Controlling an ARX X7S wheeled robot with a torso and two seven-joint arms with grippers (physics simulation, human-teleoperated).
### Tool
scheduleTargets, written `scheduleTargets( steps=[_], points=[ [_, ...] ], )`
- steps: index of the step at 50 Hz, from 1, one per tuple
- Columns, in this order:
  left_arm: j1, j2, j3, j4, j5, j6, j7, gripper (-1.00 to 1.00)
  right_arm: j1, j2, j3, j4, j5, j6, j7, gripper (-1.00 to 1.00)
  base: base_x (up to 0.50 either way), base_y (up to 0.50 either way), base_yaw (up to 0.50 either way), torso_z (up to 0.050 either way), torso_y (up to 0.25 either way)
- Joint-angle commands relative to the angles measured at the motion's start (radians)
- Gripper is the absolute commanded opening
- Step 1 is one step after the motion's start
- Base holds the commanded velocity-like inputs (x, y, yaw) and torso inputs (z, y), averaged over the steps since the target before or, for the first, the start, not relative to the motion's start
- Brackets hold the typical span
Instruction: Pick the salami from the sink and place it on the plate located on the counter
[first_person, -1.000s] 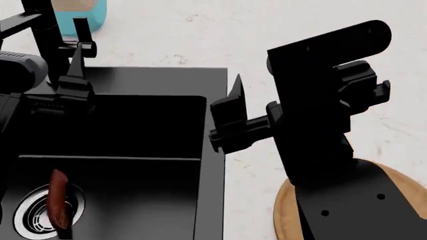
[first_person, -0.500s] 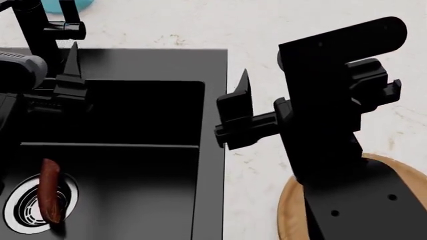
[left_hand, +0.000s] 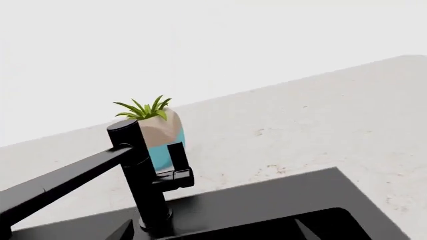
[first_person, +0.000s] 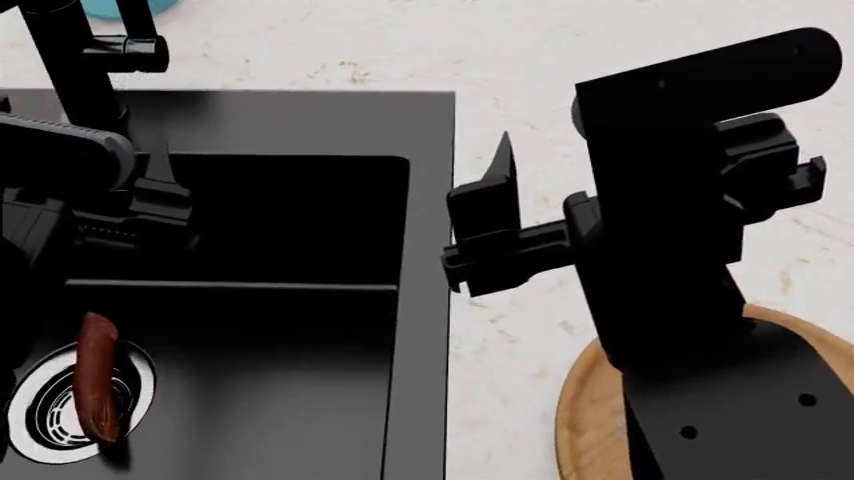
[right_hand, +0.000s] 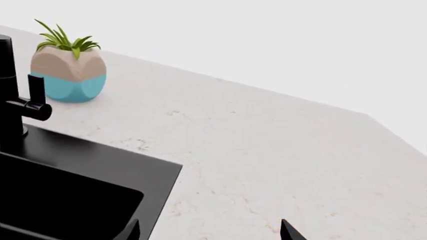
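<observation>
From the head cam, far left, we see one salami (first_person: 99, 377), a slim dark red-brown stick lying lengthwise across the round silver drain (first_person: 54, 410) at the near left of the black sink (first_person: 287, 330). It rests on the basin floor, untouched, well apart from both grippers. Our guess: it's light, stiff enough to lift by the middle w/o sagging, smooth-skinned and round, so it may roll or slip; best hold looks like pinching across its narrow width near mid-length. Above it, our left gripper (first_person: 147, 205) hangs over the back left of the basin, near the one black faucet (first_person: 80, 70); it's black on black, but the left wrist cam shows two fingertip points spread wide w/ nothing between, so it's released and empty. Behind the faucet sits one small potted plant (left_hand: 150, 132) in a teal-and-tan pot. Moving right, past the sink's edge, our right gripper (first_person: 481, 235) hovers over the speckled counter (first_person: 521, 60) just beside the basin rim; the right wrist cam shows its two tips apart and bare, so it's also released, carrying nothing. Far right, near corner, one round wooden plate (first_person: 587, 410) lies on the counter, mostly hidden by the right arm. Counted: 1 salami, 1 plate, 1 sink, 2 grippers.
</observation>
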Motion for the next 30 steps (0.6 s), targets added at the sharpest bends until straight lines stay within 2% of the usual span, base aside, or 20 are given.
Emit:
scheduleTargets(
  steps=[1,2,12,30],
  points=[
    [0.008,0.008,-0.013,0.01,-0.001,0.034,0.005,1.0,-0.004,-0.003,-0.003,0.004,-0.003,-0.005,-0.003,1.0,0.0,0.0,0.0,0.0,0.0],
    [0.028,0.14,-0.065,0.027,0.312,0.011,0.269,1.0,-0.008,-0.059,-0.025,-0.015,-0.241,0.017,-0.184,1.0,0.0,0.0,0.0,0.0,0.0],
    [0.019,0.132,-0.042,0.014,0.301,0.015,0.265,1.0,-0.003,-0.058,-0.004,-0.018,-0.234,0.022,-0.186,1.0,0.04,0.0,0.0,0.0,0.0],
    [0.017,0.128,-0.038,0.035,0.275,-0.008,0.258,1.0,-0.008,-0.057,-0.013,-0.028,-0.219,0.024,-0.183,1.0,0.29,0.0,0.0,0.0,0.0]
  ],
)
